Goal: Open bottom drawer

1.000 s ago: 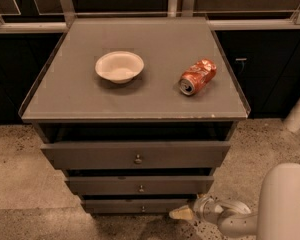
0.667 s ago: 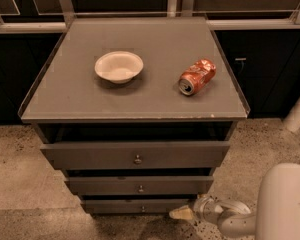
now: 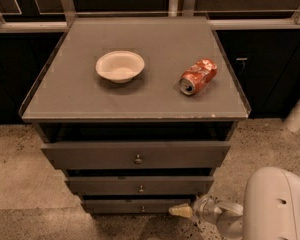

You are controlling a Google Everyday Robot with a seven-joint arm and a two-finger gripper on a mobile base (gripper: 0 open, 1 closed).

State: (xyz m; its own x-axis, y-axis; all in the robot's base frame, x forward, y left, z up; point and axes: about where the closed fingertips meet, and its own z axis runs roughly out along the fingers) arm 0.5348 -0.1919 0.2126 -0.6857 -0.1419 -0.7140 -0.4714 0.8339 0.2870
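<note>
Down low at the front, the gripper [image 3: 182, 211] sits just beside the right end of the bottom drawer [image 3: 115, 205], and it is wide open. That drawer looks pushed in and its knob [image 3: 143, 208] is not held, so I think the whole pull is left to do. Farther back, a bowl [image 3: 119, 66] and a can [image 3: 197, 76] rest on the cabinet [image 3: 65, 96].

The surface [image 3: 140, 101] is smooth matt grey; the bowl [image 3: 119, 66] matt, off-white, paper-like; the can [image 3: 198, 76] glossy red metal, dented. The bottom drawer [image 3: 115, 205] has a dull dark-grey front and metal knob [image 3: 143, 208]. The tool [image 3: 182, 211], low at that drawer's right end, looks pale smooth plastic. The floor [image 3: 20, 184] is rough, speckled.
</note>
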